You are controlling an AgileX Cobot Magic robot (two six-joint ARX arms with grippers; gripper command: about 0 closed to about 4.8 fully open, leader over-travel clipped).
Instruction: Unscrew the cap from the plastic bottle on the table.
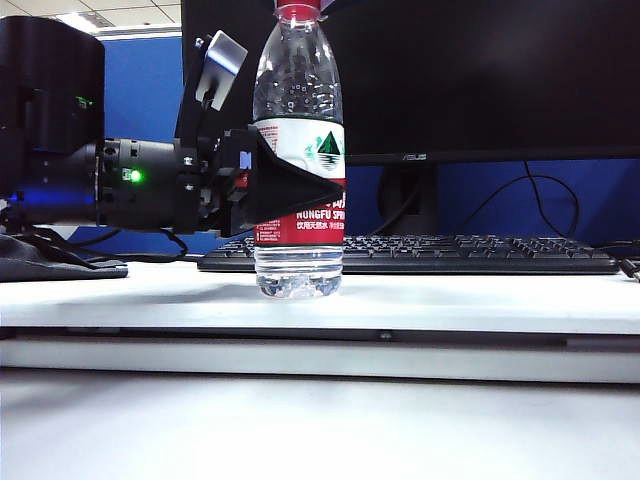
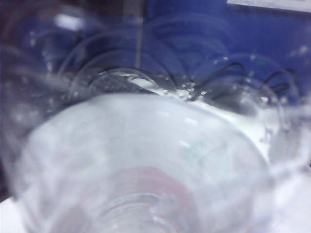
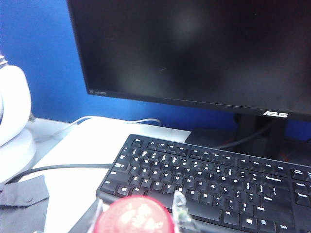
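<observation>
The tall clear plastic bottle (image 1: 299,160) stands on the white table (image 1: 480,300), the left gripper (image 1: 285,180) clamped around its label. Its thin wall looks soft, so hold the body gently. The small red cap (image 3: 134,214) is ridged; the right gripper's clear fingertips (image 3: 179,208) sit beside it, but their grip I cannot tell, being cut off

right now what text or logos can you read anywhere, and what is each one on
"NONGFU SPRI", partly cut off by the bottle's curve: red label of the plastic bottle.
Chinese characters under it: too small to read.
Green mountain logo: same label.
"ASUS": bottom bezel of the monitor.
Keyboard key legends: small, but some can be read.
</observation>
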